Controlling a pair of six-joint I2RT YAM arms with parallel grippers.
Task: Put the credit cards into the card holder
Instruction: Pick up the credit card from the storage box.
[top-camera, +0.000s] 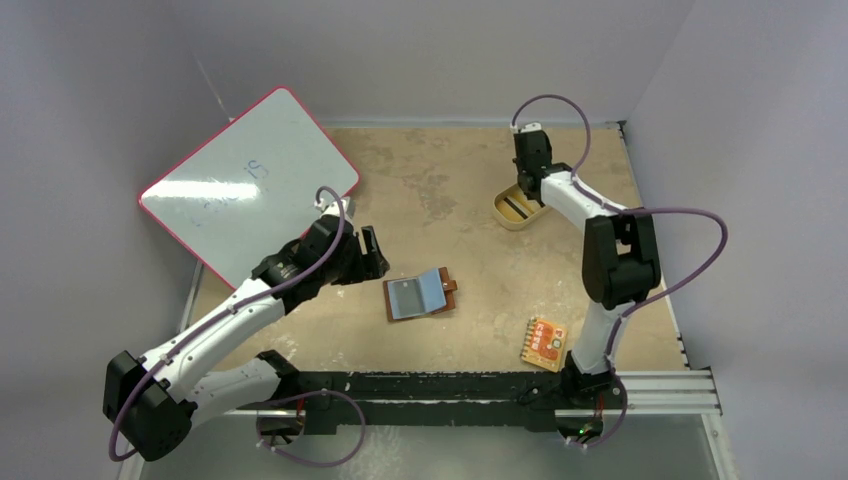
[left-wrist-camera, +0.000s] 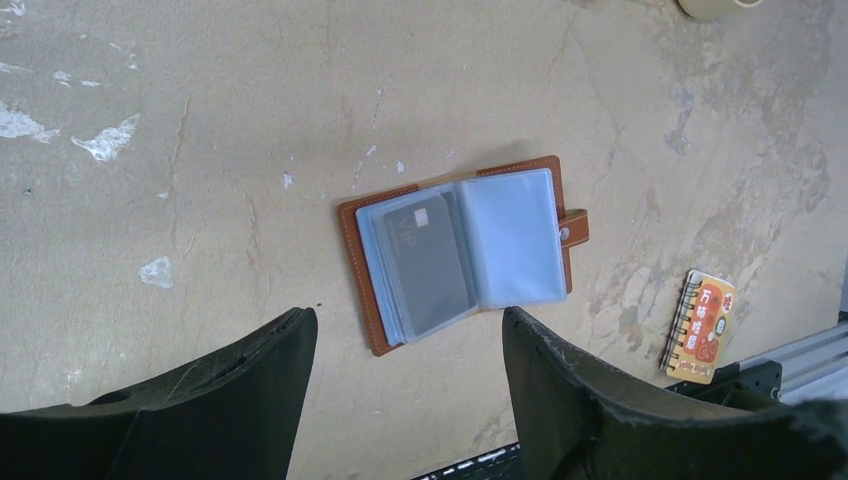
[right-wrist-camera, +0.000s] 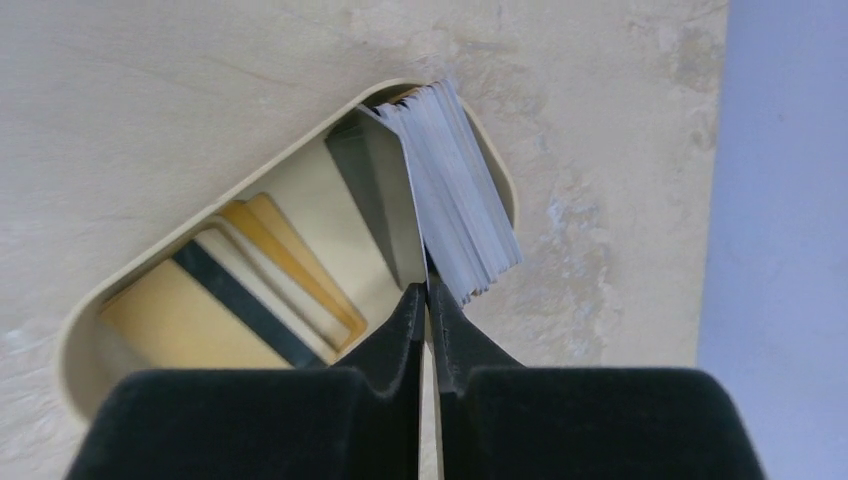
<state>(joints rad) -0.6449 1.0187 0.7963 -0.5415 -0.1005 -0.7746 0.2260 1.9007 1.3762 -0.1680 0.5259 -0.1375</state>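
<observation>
The card holder (top-camera: 421, 295) lies open on the table, brown leather with bluish clear pockets. In the left wrist view the card holder (left-wrist-camera: 515, 235) has a dark credit card (left-wrist-camera: 425, 262) inside its left pocket. My left gripper (top-camera: 375, 255) is open and empty, hovering just left of the holder; in its own view my left gripper (left-wrist-camera: 408, 318) has the holder just beyond the fingertips. My right gripper (right-wrist-camera: 427, 292) is shut on a thin credit card (right-wrist-camera: 455, 190), seen nearly edge-on with a gleaming face, above the tan dish (right-wrist-camera: 80, 350). In the top view my right gripper (top-camera: 524, 192) is over that dish.
The tan oval dish (top-camera: 508, 214) at the back right holds yellowish cards with a black stripe (right-wrist-camera: 180, 320). An orange-red patterned spiral notepad (top-camera: 545, 343) lies at the front right and also shows in the left wrist view (left-wrist-camera: 700, 325). A red-edged whiteboard (top-camera: 250, 180) leans at the back left.
</observation>
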